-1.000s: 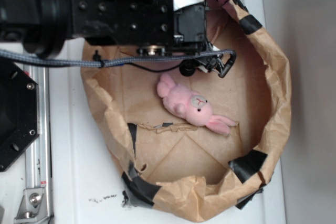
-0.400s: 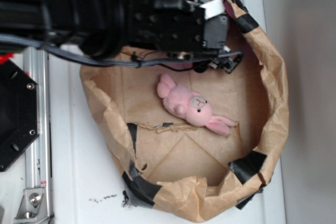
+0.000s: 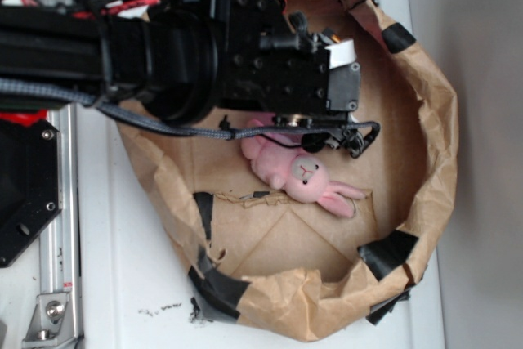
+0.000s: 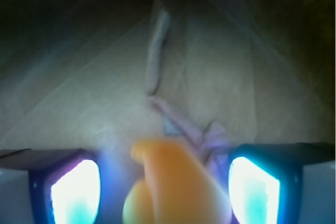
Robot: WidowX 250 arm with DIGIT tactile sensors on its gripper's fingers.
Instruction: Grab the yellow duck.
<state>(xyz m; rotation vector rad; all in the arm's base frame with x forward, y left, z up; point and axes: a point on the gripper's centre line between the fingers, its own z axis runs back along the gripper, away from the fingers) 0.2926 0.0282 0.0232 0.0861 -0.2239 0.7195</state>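
Observation:
In the wrist view a blurred, rounded yellow-orange shape, the yellow duck, sits close up between my two glowing fingers. There is a gap on each side of it, so my gripper is open around it. In the exterior view the duck is hidden under the black wrist, and my gripper reaches down into the brown paper bag, just above the pink plush bunny.
The bag's crumpled walls, patched with black tape, ring the work area. The bunny's ears lie just beyond the duck on the brown bag floor. A metal rail runs along the left on the white table.
The arm has swung down and forward over the bag, so the wrist now covers the bunny's back end. The bunny has barely shifted.

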